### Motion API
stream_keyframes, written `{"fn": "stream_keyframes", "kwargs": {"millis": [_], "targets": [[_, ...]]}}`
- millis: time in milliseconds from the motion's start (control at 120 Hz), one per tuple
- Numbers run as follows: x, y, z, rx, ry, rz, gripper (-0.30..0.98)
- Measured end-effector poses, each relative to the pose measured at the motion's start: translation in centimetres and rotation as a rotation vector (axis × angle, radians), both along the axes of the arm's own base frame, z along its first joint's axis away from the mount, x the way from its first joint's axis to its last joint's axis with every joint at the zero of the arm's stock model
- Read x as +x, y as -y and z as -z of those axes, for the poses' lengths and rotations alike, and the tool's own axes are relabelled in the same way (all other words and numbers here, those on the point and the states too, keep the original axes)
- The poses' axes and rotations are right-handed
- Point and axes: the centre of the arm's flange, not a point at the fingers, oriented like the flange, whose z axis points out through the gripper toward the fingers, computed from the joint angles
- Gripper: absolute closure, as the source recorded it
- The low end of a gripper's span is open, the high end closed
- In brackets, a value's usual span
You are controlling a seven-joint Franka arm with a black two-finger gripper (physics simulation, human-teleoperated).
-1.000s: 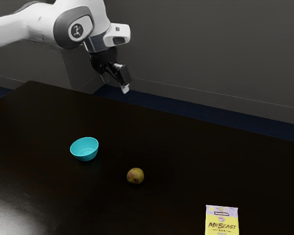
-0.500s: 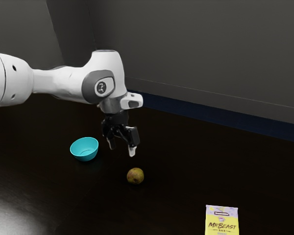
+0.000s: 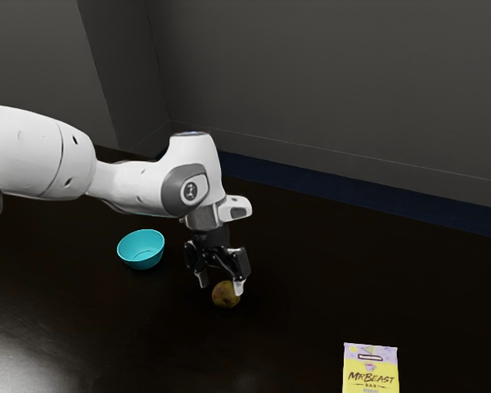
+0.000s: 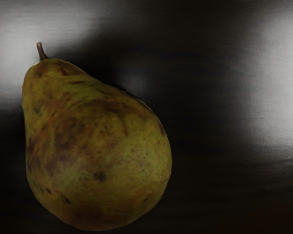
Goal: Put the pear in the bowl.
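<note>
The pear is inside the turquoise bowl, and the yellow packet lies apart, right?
Not quite: the exterior view shows the pear on the dark table, outside the turquoise bowl. The yellow packet does lie apart.

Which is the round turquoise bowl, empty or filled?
Empty: the bowl shows a bare inside, and the mottled yellow-brown pear is outside it on the dark table.

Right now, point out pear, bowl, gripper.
Pear (image 4: 95,151): wrist view, on its broad, rounded body.
Bowl (image 3: 141,259): exterior view, on its outer wall.
Gripper (image 3: 221,282): exterior view, midway between its fingertips.
</note>
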Motion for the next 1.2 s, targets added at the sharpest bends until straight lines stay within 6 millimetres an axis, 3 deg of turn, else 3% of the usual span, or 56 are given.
{"fn": "stream_keyframes", "kwargs": {"millis": [300,733,1200], "targets": [[1.7,-0.4,1.6,0.009,0.034,-0.021,0.03],[1.5,-0.5,2.1,0.011,0.021,-0.024,0.13],[2.0,-1.3,4.5,0.002,0.035,-0.070,0.16]]}}
